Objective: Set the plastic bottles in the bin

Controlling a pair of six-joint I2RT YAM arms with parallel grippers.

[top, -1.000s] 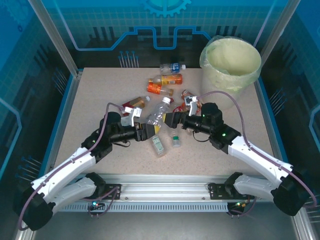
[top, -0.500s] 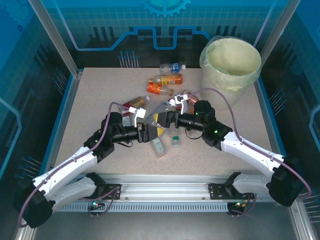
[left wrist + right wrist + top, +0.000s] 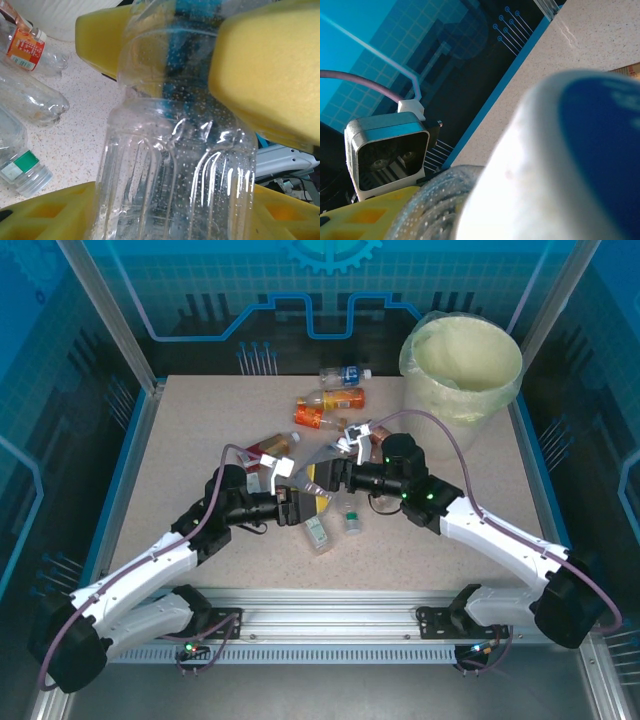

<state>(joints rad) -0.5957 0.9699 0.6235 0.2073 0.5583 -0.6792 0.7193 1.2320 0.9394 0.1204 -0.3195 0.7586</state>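
Note:
A clear plastic bottle [image 3: 322,461] hangs well above the table's middle, between both grippers. My left gripper [image 3: 304,499] is shut on its ribbed body [image 3: 175,170], with my yellow fingers [image 3: 45,215] at either side. My right gripper [image 3: 329,476] has come in from the right, and its yellow pads [image 3: 270,75] are closing on the bottle's upper part. In the right wrist view the droplet-covered bottle [image 3: 435,205] sits under a blurred white and blue shape close to the lens. The bin [image 3: 450,400] stands at the far right corner.
Loose bottles lie behind the grippers: a blue-labelled one [image 3: 343,374], an orange one [image 3: 335,398], a red-orange one [image 3: 315,418] and a red-labelled one [image 3: 270,448]. Two small green-labelled bottles [image 3: 317,533] [image 3: 351,520] lie just in front. Glass walls enclose the table.
My right gripper has moved left onto the clear bottle and its jaws are closing on it from wide open. The left gripper has kept its hold, shifting slightly.

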